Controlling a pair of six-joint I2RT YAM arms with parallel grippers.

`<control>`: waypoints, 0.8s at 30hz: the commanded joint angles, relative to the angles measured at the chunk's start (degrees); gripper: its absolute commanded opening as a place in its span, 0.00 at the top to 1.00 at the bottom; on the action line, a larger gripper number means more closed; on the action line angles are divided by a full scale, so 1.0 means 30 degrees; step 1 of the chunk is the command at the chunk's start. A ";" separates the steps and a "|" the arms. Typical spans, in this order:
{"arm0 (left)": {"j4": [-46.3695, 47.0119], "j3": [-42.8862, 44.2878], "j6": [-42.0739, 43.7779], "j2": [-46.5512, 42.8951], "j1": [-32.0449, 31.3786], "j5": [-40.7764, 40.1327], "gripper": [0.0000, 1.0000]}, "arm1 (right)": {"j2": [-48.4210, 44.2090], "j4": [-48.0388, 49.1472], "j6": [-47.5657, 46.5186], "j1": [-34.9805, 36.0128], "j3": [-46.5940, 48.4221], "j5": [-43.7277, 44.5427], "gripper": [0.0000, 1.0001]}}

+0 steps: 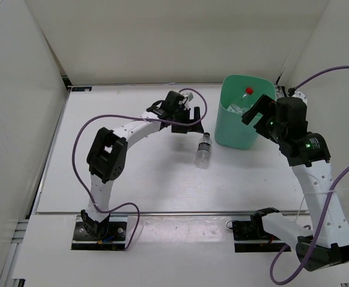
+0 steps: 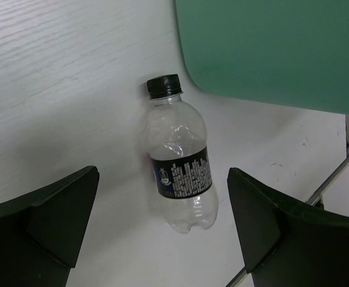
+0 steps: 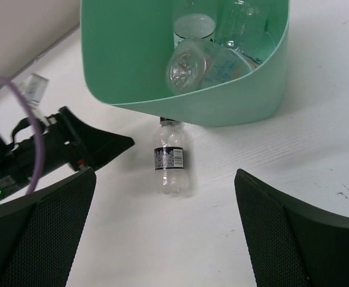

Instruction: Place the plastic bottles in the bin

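Note:
A clear plastic bottle (image 1: 204, 149) with a black cap and dark label lies on the white table, its cap toward the mint-green bin (image 1: 234, 133). My left gripper (image 1: 192, 124) is open and empty, hovering just left of and above the bottle. In the left wrist view the bottle (image 2: 180, 164) lies between and beyond the open jaws of that gripper (image 2: 162, 179), below the bin wall (image 2: 270, 48). My right gripper (image 1: 259, 116) is open and empty above the bin's right side. In the right wrist view the bin (image 3: 186, 110) holds three bottles (image 3: 207, 63); one red cap (image 1: 249, 91) shows in the top external view.
White walls enclose the table on the left, back and right. A purple cable (image 1: 84, 128) loops from the left arm. The table's front edge (image 1: 162, 212) runs just ahead of both arm bases. The left gripper body (image 3: 72, 146) shows in the right wrist view.

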 commanded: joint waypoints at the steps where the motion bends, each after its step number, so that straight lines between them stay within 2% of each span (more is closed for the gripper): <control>1: 0.0701 0.1117 -0.0216 0.0545 -0.0001 0.2396 0.00 | -0.0743 0.0264 -0.0565 0.0037 0.0089 -0.0280 0.00; 5: 0.1544 0.0184 -0.0653 0.1454 -0.0001 0.3624 0.00 | -0.1122 0.0264 -0.1122 0.0037 0.0351 -0.0455 0.00; 13: 0.3014 0.0853 -0.1972 0.3504 -0.0381 0.6205 0.00 | -0.1504 -0.0466 -0.1474 0.0037 0.0763 -0.0807 0.00; 19: 0.3397 -0.0258 -0.2589 0.4122 -0.0734 0.6559 0.01 | -0.1504 -0.0674 -0.2032 -0.0139 0.0763 -0.0631 0.00; 20: 0.3397 -0.0492 -0.2850 0.4122 -0.0734 0.6559 0.04 | -0.1504 -0.0674 -0.2206 -0.0139 0.0763 -0.0631 0.00; 24: 0.3602 -0.0990 -0.3027 0.3247 -0.0734 0.6121 0.35 | -0.1504 -0.0674 -0.2384 -0.0549 0.0763 -0.0631 0.00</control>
